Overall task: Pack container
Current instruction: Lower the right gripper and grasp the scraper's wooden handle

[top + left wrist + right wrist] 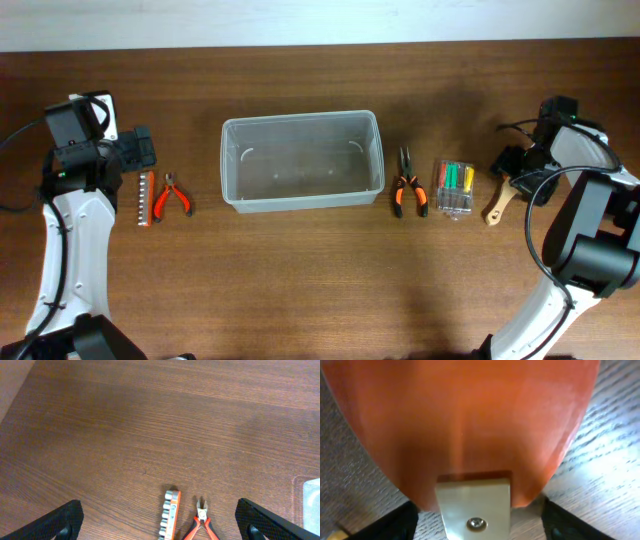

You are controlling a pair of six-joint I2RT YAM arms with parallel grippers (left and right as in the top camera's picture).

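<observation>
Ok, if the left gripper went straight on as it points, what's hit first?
For the left gripper, probably the bit holder strip lying between its open fingers, red-handled cutters just beside it; depth is unclear, so bare table might come first.

The brown wooden table (320,280) carries, left to right, a bit rack (146,197), red cutters (172,194), the clear container (228,165), orange pliers (408,185), a screwdriver case (454,187) and a scraper (500,203).

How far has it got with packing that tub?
Nothing done: the tub is empty. In hand: the right gripper is at the scraper, grip unclear. Left: red cutters, bit strip, orange pliers, screwdriver case, all on the table.
</observation>
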